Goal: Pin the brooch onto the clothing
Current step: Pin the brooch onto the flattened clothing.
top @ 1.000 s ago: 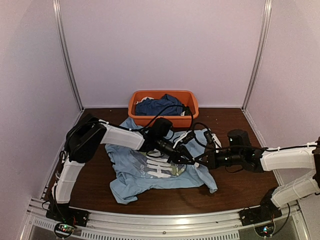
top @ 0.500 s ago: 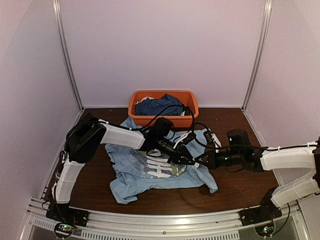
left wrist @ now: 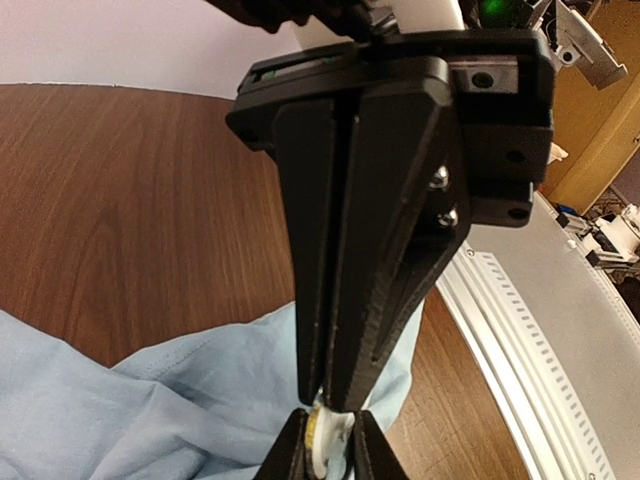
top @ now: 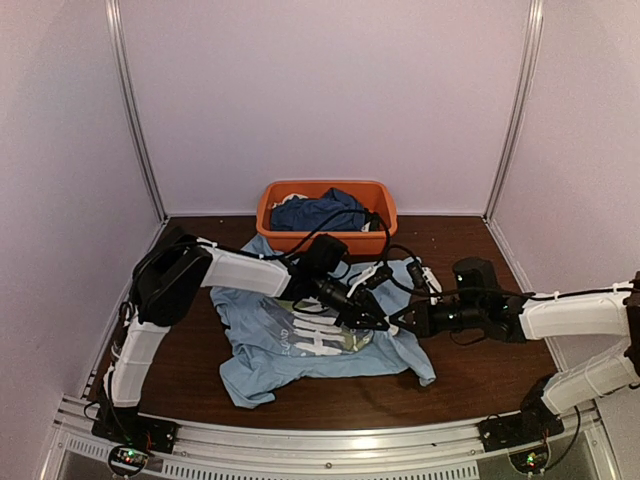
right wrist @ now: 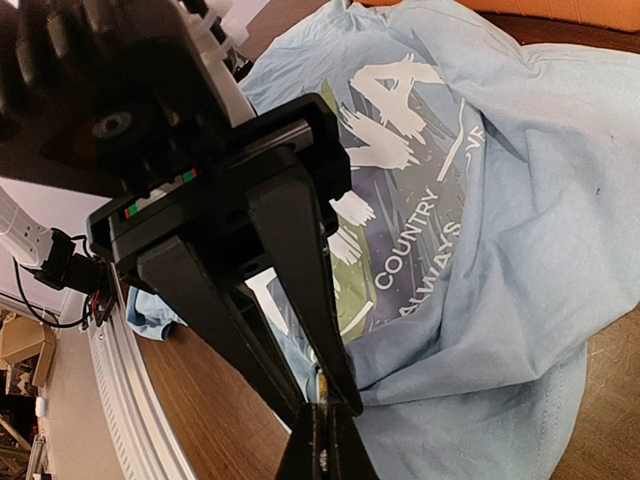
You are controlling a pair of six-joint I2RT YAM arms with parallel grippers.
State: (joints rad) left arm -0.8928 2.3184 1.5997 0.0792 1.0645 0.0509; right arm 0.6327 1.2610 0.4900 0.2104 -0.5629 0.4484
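Note:
The clothing (top: 290, 350), a light blue T-shirt with a white and green print, lies crumpled on the table between the arms. Both grippers meet tip to tip above its right side. My left gripper (left wrist: 330, 428) has the brooch (left wrist: 325, 442), a small gold and white disc seen edge-on, between its fingers. My right gripper (left wrist: 332, 398) is shut, and its tips touch the brooch's upper edge. In the right wrist view the brooch (right wrist: 322, 385) is a gold speck between the left gripper's (right wrist: 327, 398) tips, just over the shirt (right wrist: 500, 250). The top view shows the brooch as a small white speck.
An orange basket (top: 275, 215) with a dark blue garment (top: 320, 212) stands at the back, just behind the shirt. A slotted metal rail (left wrist: 540, 350) runs along the table's near edge. Bare wood (top: 480, 370) lies right of the shirt.
The left gripper's jaws have spread slightly around the brooch. The right gripper has not moved. The shirt has not moved.

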